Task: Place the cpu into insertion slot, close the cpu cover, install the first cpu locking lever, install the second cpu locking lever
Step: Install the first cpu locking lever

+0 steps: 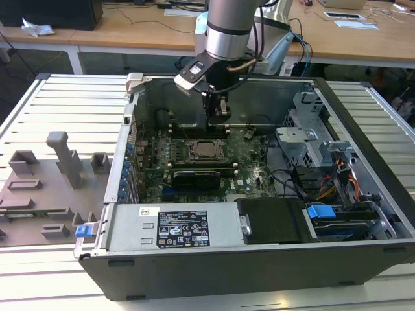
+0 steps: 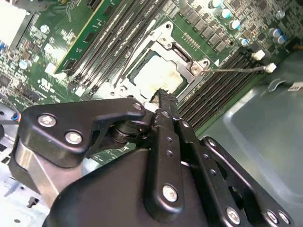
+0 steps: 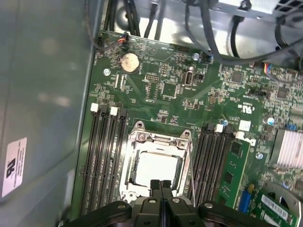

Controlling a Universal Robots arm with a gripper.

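- Found the cpu [image 3: 154,169] seated flat in the insertion slot [image 2: 181,51], silvery-tan top facing up
- Noted the cpu cover [image 3: 159,138] lying down around the chip, with the chip's top showing through its open centre
- Placed the socket at the middle of the green motherboard [image 3: 161,90], which lies on the floor of the open case [image 1: 363,129]
- Recorded rows of long black memory slots [image 3: 105,151] running just beside the socket on two opposite sides
- Observed the gripper [image 3: 160,185] over the socket's edge in both wrist views, fingertips [image 2: 163,97] clenched together with nothing between them
- Could not tell whether the tips touch the cover or hang just above it
- In the exterior view, located the gripper at 12 o'clock from the socket, hanging from the silver arm [image 1: 227,26] that enters at 12 o'clock of the scene
- Logged a round coin cell [image 3: 129,62] on the board, well apart from the socket
- Logged a finned heatsink [image 3: 289,147] near the board's edge, beyond one bank of memory slots
- In the exterior view, placed the labelled power supply [image 1: 175,227] at 6 o'clock from the socket, against the near case wall
- Placed the drive bay with its blue tab [image 1: 320,211] and cable bundle at 4 o'clock
- Noted grey fixture blocks [image 1: 61,162] at 9 o'clock, outside the case on the slatted table [image 1: 78,97]
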